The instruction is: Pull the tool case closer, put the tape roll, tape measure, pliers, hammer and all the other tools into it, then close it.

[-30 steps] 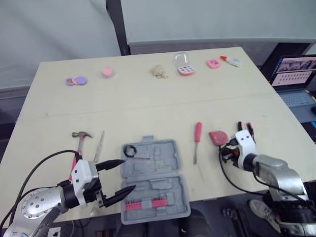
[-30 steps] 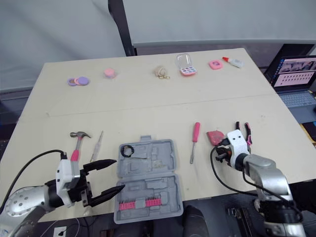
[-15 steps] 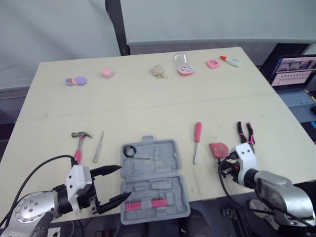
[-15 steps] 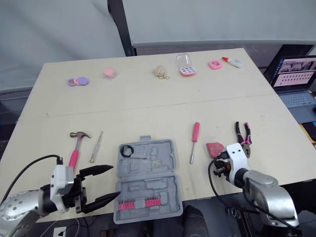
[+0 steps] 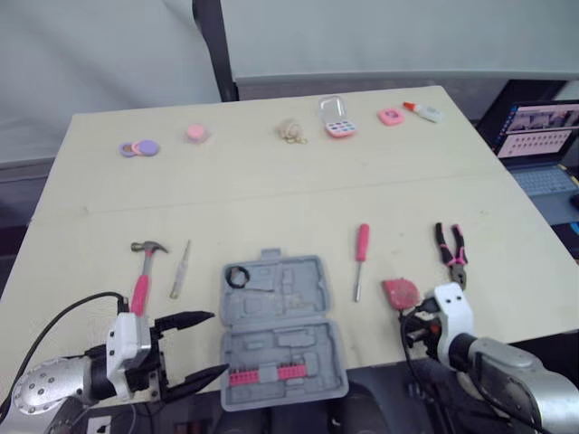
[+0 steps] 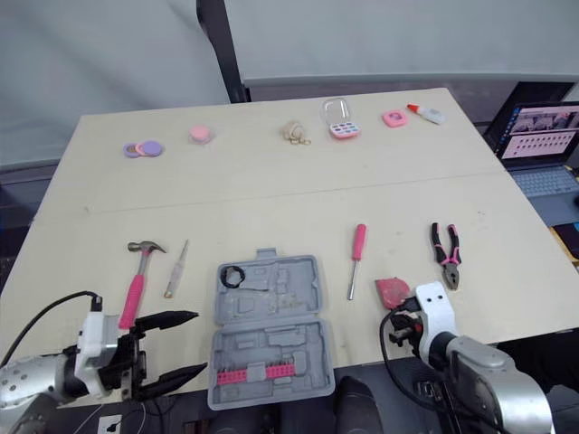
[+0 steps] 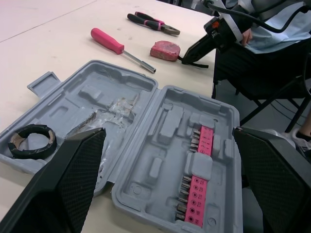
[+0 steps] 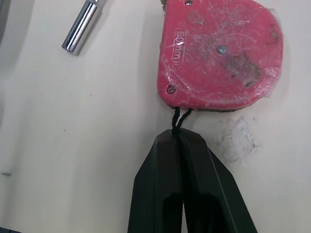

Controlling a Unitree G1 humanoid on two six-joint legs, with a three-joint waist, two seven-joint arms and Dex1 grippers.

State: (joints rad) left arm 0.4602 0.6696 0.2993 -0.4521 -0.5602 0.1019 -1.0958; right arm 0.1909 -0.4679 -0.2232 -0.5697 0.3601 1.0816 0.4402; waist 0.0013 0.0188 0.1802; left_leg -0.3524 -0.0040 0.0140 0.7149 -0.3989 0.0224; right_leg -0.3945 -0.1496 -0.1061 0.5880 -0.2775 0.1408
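The grey tool case [image 5: 282, 327] lies open near the table's front edge, with a black tape roll [image 5: 239, 277] in its far-left pocket and pink bit strips in the near half. The pink hammer [image 5: 141, 277] and a thin metal tool [image 5: 181, 268] lie to its left. The pink screwdriver [image 5: 361, 257], red tape measure [image 5: 399, 292] and pliers [image 5: 451, 252] lie to its right. My left gripper [image 5: 217, 342] is open beside the case's near-left corner. My right gripper [image 8: 179, 133] is shut on the tape measure's [image 8: 218, 53] black cord.
Small items line the far edge: purple and pink discs [image 5: 139, 147], a pink puck [image 5: 196, 133], a tan clump [image 5: 290, 131], a small pink palette with its clear lid open, a pink piece [image 5: 391, 116] and a glue bottle [image 5: 423, 111]. A laptop [image 5: 541, 136] stands off the right side.
My right gripper has drawn back toward the near edge, dragging the tape measure by its cord and uncovering the pliers. My left gripper has backed away from the case, still open.
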